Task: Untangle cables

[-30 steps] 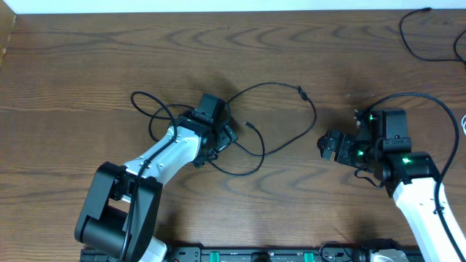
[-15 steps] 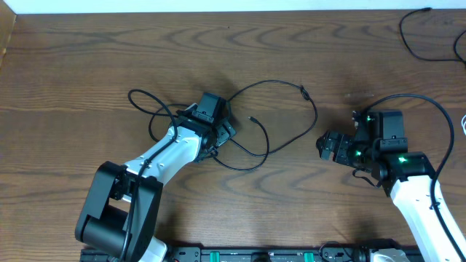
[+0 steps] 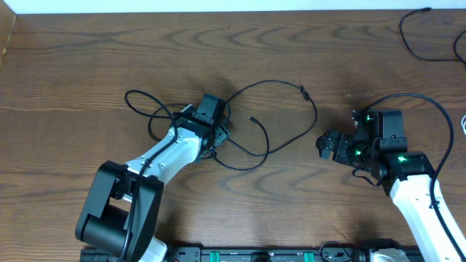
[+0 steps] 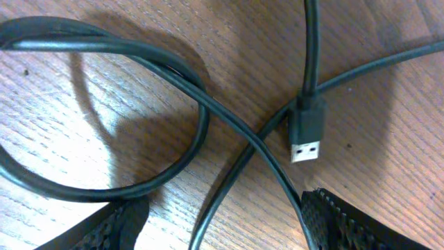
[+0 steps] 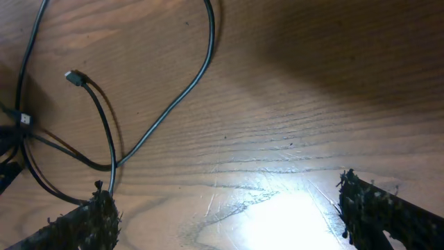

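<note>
Thin black cables (image 3: 271, 83) lie tangled at mid-table, with a loop (image 3: 138, 102) at the left and a long arc running right and curving back. My left gripper (image 3: 218, 131) sits low over the knot. In the left wrist view its fingers (image 4: 104, 229) straddle two crossing cable strands (image 4: 229, 180), still apart and not pinching them, with a USB plug (image 4: 305, 132) just ahead. My right gripper (image 3: 320, 145) stands open to the right of the cables. Between its fingertips (image 5: 94, 212) there is only bare wood, and the cable ends (image 5: 73, 78) lie to its left.
Another black cable (image 3: 415, 36) lies at the table's far right corner. The right arm's own thick cable (image 3: 437, 109) arcs above it. The table's far edge (image 3: 218, 11) runs along the top.
The left gripper's jaws have narrowed around the strands. The left loop has slid slightly left and the free plug end has shifted a little. The right arm has barely moved.
</note>
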You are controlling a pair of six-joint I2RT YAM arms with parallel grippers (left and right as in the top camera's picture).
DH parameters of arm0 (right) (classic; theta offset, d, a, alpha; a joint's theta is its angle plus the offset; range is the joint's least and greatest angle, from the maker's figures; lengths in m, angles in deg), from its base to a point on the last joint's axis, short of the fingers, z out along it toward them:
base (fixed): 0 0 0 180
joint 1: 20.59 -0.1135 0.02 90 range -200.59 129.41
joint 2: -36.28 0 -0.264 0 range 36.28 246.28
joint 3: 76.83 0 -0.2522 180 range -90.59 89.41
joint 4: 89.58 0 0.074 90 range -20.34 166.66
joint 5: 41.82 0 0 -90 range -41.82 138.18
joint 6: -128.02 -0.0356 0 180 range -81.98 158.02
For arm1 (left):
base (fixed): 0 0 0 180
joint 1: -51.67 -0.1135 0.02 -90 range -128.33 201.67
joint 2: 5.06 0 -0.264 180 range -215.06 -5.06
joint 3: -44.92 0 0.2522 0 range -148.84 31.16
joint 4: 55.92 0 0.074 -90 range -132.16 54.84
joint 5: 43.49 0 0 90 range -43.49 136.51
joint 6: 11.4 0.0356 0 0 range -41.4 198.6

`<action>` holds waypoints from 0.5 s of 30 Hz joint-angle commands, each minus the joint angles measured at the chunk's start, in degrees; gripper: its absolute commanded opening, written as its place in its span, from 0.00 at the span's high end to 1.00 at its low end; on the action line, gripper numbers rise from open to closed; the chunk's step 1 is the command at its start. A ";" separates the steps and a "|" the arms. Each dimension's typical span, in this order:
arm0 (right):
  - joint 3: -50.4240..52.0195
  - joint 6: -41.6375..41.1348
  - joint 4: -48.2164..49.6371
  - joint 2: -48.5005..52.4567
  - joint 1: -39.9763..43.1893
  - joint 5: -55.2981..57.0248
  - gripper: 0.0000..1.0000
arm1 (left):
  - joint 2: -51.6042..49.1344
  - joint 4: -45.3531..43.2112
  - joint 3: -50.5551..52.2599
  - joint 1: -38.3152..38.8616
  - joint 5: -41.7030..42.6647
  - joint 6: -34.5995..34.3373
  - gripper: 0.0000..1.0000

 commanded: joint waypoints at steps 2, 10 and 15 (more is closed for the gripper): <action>0.48 0.76 0.11 0.13 0.09 0.02 0.01 | -3.96 -0.07 0.85 -0.02 -1.18 -0.57 0.23; 0.48 0.76 -0.11 0.13 0.09 0.02 0.01 | -9.64 -0.85 0.85 -0.02 8.52 -0.55 0.23; 0.48 0.76 -0.11 0.13 0.09 0.02 0.01 | -9.66 1.07 0.85 -0.02 8.63 -0.52 0.23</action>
